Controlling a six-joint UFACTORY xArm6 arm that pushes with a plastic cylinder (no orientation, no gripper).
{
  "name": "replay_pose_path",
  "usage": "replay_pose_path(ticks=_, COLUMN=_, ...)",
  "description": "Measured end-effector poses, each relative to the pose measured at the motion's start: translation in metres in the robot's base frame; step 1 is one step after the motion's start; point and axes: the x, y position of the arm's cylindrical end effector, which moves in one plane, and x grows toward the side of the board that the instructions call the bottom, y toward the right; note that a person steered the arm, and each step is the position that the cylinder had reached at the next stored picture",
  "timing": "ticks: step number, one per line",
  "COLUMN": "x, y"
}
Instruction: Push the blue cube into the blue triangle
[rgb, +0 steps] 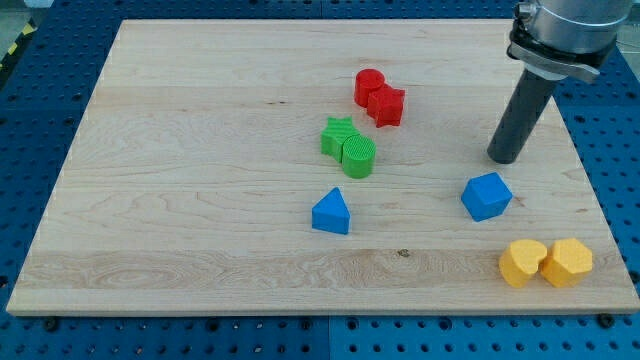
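Yellow blocks, two of them touching (545, 262), lie nearest on the wooden worktop (200, 200). Beyond sit the blue cube (486, 195) and, well to the view's left, the blue triangle (331, 212). My tip (503, 158) stands just beyond the cube, apart; there is no hand.

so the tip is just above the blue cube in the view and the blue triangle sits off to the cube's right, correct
Not quite. The camera view shows my tip just above the blue cube, as you say, but the blue triangle sits off to the cube's left in the view, not its right.
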Motion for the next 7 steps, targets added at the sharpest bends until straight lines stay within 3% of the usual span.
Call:
replay_pose_path(ticks=6, x=0.03, y=0.042)
replay_pose_path(ticks=7, x=0.052, y=0.042)
